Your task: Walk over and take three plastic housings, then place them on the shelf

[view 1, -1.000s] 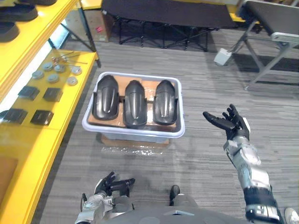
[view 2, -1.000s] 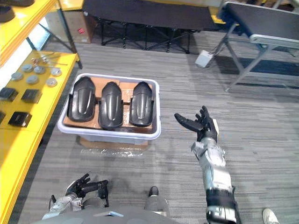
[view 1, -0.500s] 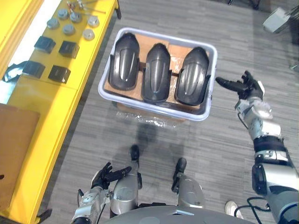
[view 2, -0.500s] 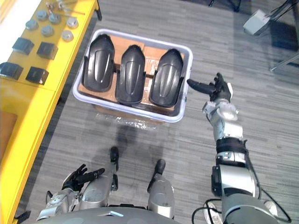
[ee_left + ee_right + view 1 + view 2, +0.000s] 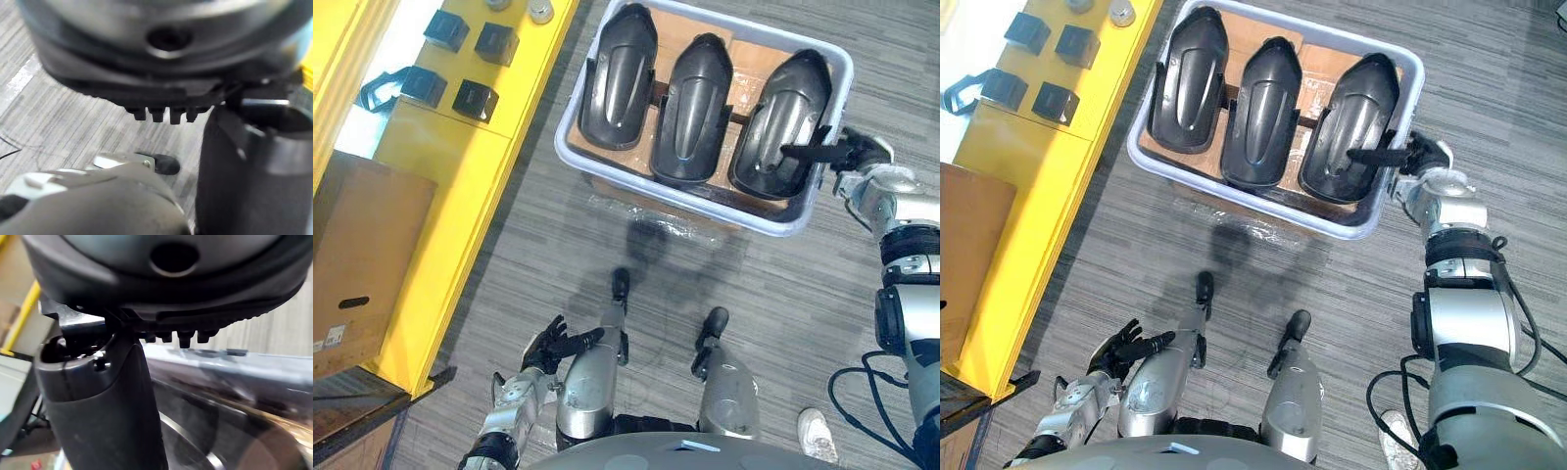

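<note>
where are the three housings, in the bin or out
In: all three housings lie side by side inside the white bin; the right hand, fingers straight, reaches toward the rightmost housing.

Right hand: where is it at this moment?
In the left eye view the right hand sits at the right rim of the pale bin on the floor, its straight fingers reaching over the rightmost black housing.
</note>
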